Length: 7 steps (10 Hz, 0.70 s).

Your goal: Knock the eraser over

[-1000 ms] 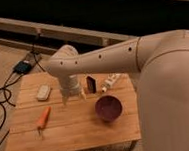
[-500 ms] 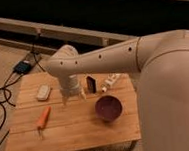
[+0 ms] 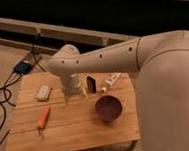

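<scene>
**Gripper beside the standing eraser**

The eraser [image 3: 91, 83] stood upright on the wooden desk [image 3: 68, 135], a dark block with a lighter edge. Just to the left of the eraser hung the gripper [image 3: 74, 97], pointing down at the desk. Its fingers [image 3: 66, 98] were spread apart with a see-through cup between them, and whether the nearer one touched the eraser could not be told. To the right of the eraser lay a white tube [image 3: 110, 80]. In front of the eraser and to its right sat a purple bowl [image 3: 108, 108]. Well left of the eraser lay a white bar [image 3: 43, 92], and nearer the front edge an orange marker-like stick [image 3: 43, 117].
</scene>
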Each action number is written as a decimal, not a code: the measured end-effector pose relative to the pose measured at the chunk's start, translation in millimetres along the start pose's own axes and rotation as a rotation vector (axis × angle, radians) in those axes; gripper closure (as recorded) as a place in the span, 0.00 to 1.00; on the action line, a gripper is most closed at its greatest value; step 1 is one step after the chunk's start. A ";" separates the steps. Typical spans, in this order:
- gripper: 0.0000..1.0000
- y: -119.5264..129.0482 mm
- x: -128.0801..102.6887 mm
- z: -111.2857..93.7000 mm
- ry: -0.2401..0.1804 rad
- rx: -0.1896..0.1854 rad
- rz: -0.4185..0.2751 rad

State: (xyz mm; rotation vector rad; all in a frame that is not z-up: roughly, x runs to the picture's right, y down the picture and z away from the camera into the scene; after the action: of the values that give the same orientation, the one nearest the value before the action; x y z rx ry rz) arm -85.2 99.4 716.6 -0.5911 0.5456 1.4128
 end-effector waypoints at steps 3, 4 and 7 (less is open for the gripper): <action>0.35 -41.0 -27.5 12.2 0.021 0.024 -0.013; 0.35 -52.7 -36.9 16.7 0.027 0.031 -0.017; 0.35 -85.4 -63.9 31.6 0.047 0.065 -0.029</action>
State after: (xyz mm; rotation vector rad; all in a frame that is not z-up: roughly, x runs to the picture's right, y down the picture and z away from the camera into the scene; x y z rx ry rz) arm -5.4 67.9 787.4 -0.5794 0.6160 1.3511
